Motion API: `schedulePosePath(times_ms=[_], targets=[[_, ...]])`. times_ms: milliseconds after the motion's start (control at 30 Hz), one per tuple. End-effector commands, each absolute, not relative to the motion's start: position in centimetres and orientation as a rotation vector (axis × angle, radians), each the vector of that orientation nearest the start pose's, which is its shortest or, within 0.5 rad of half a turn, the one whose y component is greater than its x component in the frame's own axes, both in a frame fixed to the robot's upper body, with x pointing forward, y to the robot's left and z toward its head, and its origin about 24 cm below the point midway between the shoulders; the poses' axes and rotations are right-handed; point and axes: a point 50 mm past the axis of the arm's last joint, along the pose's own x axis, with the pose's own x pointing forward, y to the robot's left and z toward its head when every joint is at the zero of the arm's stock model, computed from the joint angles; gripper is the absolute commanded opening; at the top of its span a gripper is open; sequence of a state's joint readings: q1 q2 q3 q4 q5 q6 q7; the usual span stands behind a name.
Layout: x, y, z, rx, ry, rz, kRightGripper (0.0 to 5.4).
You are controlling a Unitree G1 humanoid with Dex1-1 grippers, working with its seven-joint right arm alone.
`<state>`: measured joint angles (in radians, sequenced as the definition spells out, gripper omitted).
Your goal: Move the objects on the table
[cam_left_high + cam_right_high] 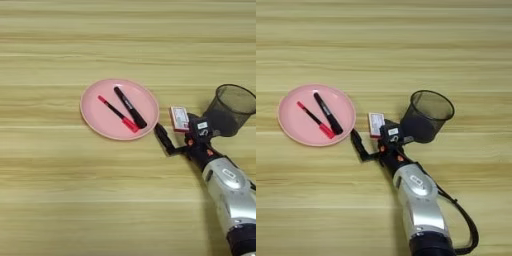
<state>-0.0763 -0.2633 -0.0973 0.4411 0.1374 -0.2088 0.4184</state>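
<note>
With its two black fingers spread wide, the pincer [372, 135] sits low over the worktop [60, 200], silver forearm [418, 200] coming from the bottom edge. White-and-red box [179, 118] lies flat between the fingers, just ahead. Pink plate [100, 117] just left of the left finger, red pen [118, 114] and black marker [130, 107] side by side on it. Mesh cup [426, 117] upright, just right. Right eye view shows a black cable [466, 225] looping off the forearm; left eye view crops it.

Pink plate [100, 117] on yellowish streaked wood-grain table [75, 200] — red pen [118, 114], black marker [130, 107] on it; beside it, white-and-red box [178, 118], black mesh cup [231, 109].
</note>
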Motion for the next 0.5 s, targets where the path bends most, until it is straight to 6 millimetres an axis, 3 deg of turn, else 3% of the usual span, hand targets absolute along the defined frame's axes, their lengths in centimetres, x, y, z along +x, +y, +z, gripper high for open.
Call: schedulePosePath(times_ms=[33,500], targets=[[25.27,-22.48,-0.88,-0.125,0.185,0.251,5.37],[24.99,-23.02,-1.1,-0.116,0.191,0.22,5.37]])
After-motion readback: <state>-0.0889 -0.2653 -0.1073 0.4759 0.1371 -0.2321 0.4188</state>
